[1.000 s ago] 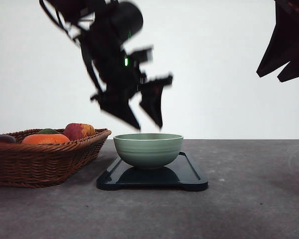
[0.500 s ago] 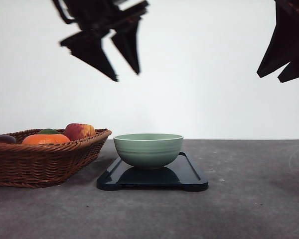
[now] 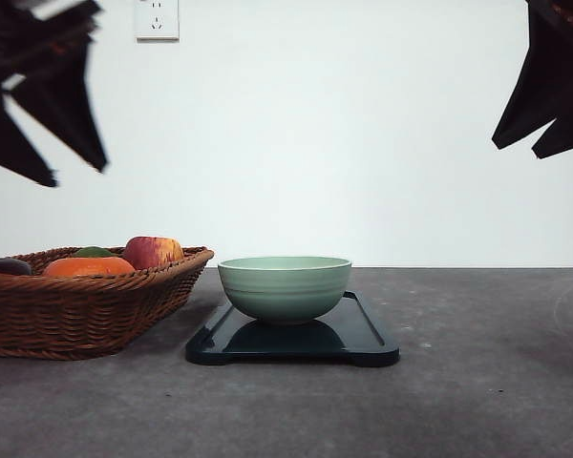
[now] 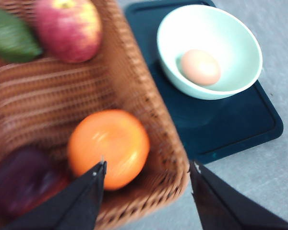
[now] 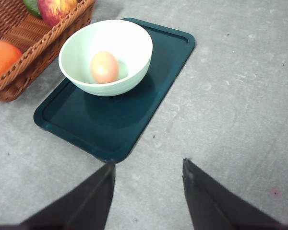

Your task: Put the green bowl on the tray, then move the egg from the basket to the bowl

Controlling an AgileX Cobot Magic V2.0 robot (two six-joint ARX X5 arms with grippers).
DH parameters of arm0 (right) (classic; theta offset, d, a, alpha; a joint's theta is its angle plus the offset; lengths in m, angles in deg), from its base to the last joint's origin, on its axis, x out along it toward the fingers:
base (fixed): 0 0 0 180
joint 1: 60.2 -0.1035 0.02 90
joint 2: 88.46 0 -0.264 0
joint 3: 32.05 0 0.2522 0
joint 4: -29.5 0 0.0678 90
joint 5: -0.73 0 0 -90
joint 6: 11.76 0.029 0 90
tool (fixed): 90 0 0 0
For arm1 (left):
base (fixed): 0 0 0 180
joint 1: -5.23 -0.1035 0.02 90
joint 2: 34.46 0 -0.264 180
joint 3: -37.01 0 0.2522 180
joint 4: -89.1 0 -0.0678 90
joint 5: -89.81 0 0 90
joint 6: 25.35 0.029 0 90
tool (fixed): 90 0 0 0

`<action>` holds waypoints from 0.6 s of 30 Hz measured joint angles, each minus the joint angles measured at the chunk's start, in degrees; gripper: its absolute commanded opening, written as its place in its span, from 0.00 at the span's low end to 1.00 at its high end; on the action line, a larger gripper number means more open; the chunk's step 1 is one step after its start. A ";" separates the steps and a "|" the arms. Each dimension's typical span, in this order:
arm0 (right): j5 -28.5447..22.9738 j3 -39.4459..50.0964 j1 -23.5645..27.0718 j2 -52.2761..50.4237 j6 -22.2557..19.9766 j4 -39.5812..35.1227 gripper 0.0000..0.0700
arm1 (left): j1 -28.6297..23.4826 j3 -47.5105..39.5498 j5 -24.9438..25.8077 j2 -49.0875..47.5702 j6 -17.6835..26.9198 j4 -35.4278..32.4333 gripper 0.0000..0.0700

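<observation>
Two grippers, both raised well clear of the table. Left gripper [image 3: 53, 143] hangs high at the left of the front view, over the basket side; fingers spread, nothing between them, confirmed from its wrist camera [image 4: 146, 191]. Right gripper [image 3: 544, 143] sits high at the far right, well apart from everything; its fingers also spread and empty in its wrist view [image 5: 146, 187].

Below the left gripper: wide shallow brown woven wicker basket [image 3: 86, 305] with braided rim [image 4: 149, 105]. Inside it a bright orange round fruit [image 4: 108, 146], a red-yellow apple [image 4: 67, 28], a green leaf-like item [image 4: 12, 36] and a dark purple piece [image 4: 21, 179], the last blurred, kind uncertain.

Just beside the basket: flat dark navy rectangular tray [image 3: 363, 339] with rounded corners and low rim. The pale sage-green ridged ceramic bowl [image 3: 284, 286] stands upright on the tray, near its middle. The small smooth brownish-orange egg [image 5: 104, 67] lies in the bowl's bottom [image 4: 200, 67], on its side.

Key relation: bowl and egg lie off to the right of the left gripper and lower, the basket rim between them; the left arm is clearly the nearer of the two. Judgement: both parts of the task read as done, and what remains calls only for the arms to stand clear without brushing basket or bowl.

Writing: none legible. A white wall socket [image 3: 157, 19] is on the wall; no brand marks readable.
</observation>
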 measured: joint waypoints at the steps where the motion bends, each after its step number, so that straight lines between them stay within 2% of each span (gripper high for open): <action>1: 0.00 0.00 0.00 0.00 0.00 0.00 0.40 | -0.34 -0.86 -0.01 -1.71 -0.36 0.13 0.50; 7: 0.00 0.00 0.00 0.00 0.00 -0.19 0.40 | -0.81 -5.58 0.00 -9.86 -2.54 1.77 0.50; 13: 0.00 0.00 0.00 0.00 -0.03 0.16 0.40 | -0.83 -6.58 0.00 -12.21 -3.35 6.27 0.49; 14: 0.00 0.00 0.00 0.00 -0.04 0.17 0.35 | -0.83 -6.58 0.00 -12.30 -3.46 6.81 0.42; 15: 0.00 0.00 0.00 0.00 -0.04 0.13 0.20 | -0.83 -6.58 0.00 -12.36 -3.52 7.31 0.24; 16: 0.01 0.00 0.00 0.00 -0.03 0.12 0.08 | -0.83 -6.58 0.00 -12.36 -3.55 7.65 0.12; 17: 0.02 0.00 0.00 0.00 -0.05 0.09 0.00 | -0.83 -6.58 0.00 -12.36 -3.66 7.87 0.03; 18: 0.00 0.00 0.00 0.00 -0.16 0.01 0.02 | -0.83 -6.58 0.00 -12.36 -3.99 7.87 0.00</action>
